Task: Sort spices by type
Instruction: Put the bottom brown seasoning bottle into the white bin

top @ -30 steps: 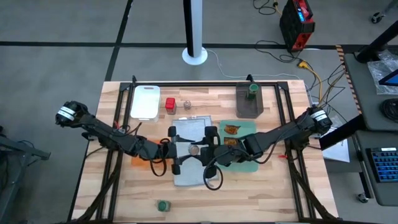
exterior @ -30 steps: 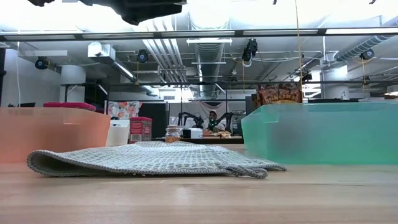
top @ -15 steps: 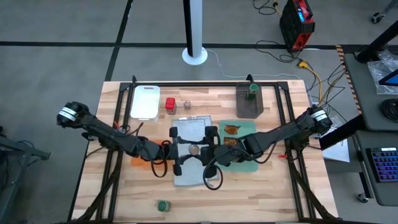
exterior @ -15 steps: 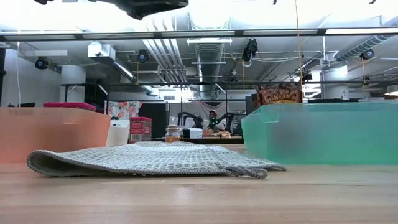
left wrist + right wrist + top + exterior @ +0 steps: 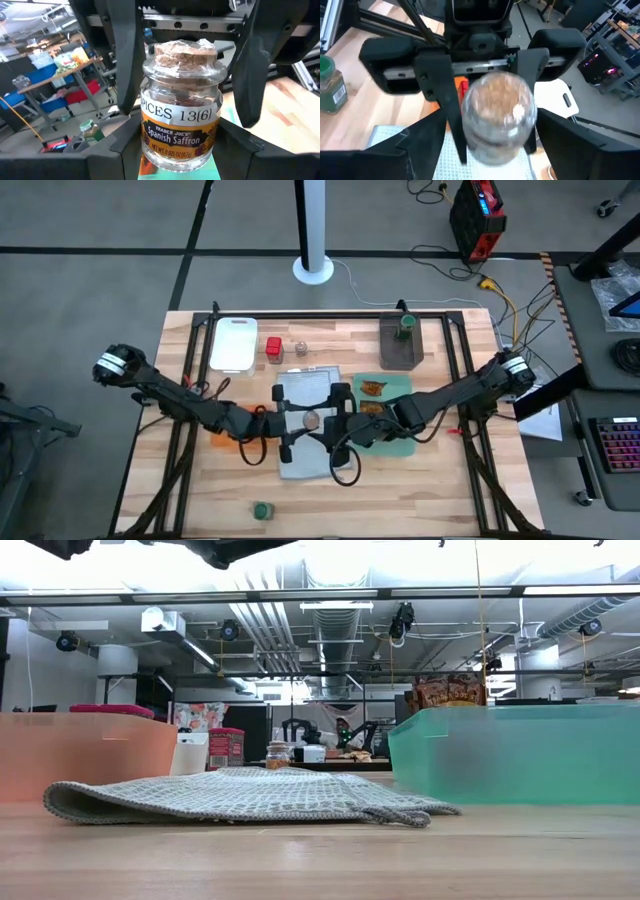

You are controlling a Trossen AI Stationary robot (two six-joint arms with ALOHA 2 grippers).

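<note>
A clear jar [image 5: 312, 420] with a cork top and a "Spanish Saffron" label [image 5: 180, 110] hangs between both grippers, above the grey cloth [image 5: 305, 465] at the table's middle. My left gripper [image 5: 300, 421] reaches in from the table's left and is shut on the jar. My right gripper [image 5: 326, 421] faces it from the right and is open. Its fingers [image 5: 127, 60] stand on either side of the cork end [image 5: 499, 100] without touching it. The low view shows not the jar but dark gripper fingers at its top edge. My left gripper pinches the jar's lower body near its base [image 5: 150, 150] between its two fingers. It comes in level from the table's left. The jar stands upright across the fingers with its cork end [image 5: 185, 52] up, lifted clear of the grey cloth.
At the far side stand a white bin [image 5: 233, 343], a red box [image 5: 272, 348], a second clear shaker [image 5: 300, 348] and a dark bin [image 5: 392, 358] holding a green-topped jar [image 5: 405, 323]. Two orange-brown packets [image 5: 372, 388] lie in the green bin [image 5: 395, 445]. Another green-topped jar [image 5: 262, 510] stands near the near edge.
</note>
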